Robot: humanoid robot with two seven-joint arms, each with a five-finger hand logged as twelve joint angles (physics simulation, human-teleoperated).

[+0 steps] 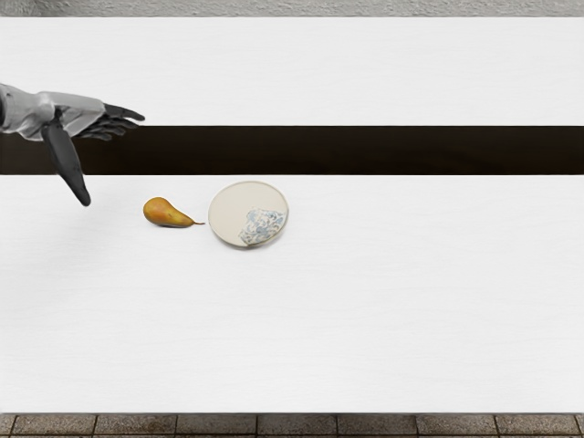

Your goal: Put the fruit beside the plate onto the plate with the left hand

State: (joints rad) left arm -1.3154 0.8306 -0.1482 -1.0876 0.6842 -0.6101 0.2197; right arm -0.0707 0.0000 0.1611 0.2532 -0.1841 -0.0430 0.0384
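Pear (165, 213) lies on its side on the white table (383, 301), just left of the plate (239, 203) — not on it. Left hand (84, 123) hovers up-left, fingers spread, thumb hanging down, holding nothing — reach not begun.

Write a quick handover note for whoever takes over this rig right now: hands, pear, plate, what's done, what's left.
Left hand: open, holding nothing, raised up-left of the pear in the picture.
Right hand: not in view.
Pear: lying on the table just left of the plate, stem towards it.
Done: nothing yet; pear not grasped.
Left: reach the pear, grasp it, lift it, set it on the plate.
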